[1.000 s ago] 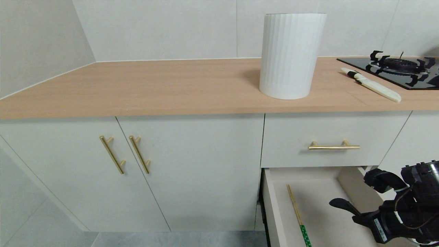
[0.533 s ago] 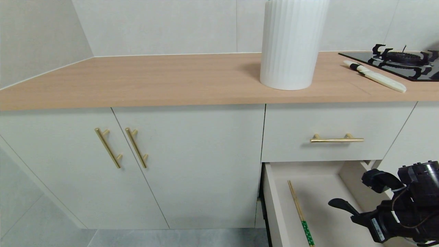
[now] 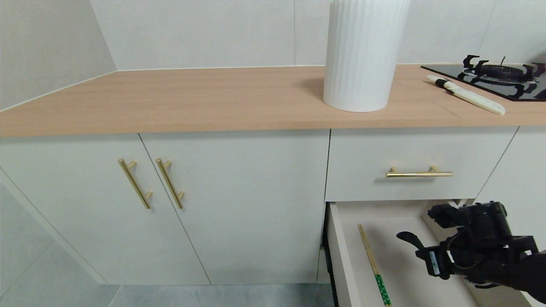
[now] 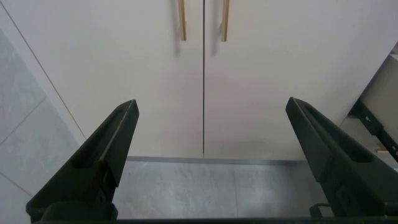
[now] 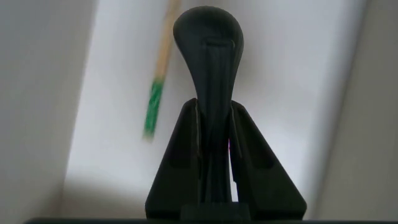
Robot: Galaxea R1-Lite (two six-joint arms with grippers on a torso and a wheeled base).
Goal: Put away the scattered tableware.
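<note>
the light wooden countertop [image 3: 192, 98] runs above and beyond the right gripper [image 3: 420, 224]. the tall white ribbed cylinder [image 3: 362, 55] stands on it, up and to that gripper's left. the open white drawer [image 3: 339, 256] lies directly under the gripper, whose fingers are closed on a black utensil. the left gripper [image 4: 211, 112], spread, hangs farther off. the white knife with a black band [image 3: 467, 95] lies above and slightly right, slanting toward the counter edge; the right arm is nearer. the wooden chopsticks with green ends [image 3: 370, 260] lie in the drawer, just left.
</note>
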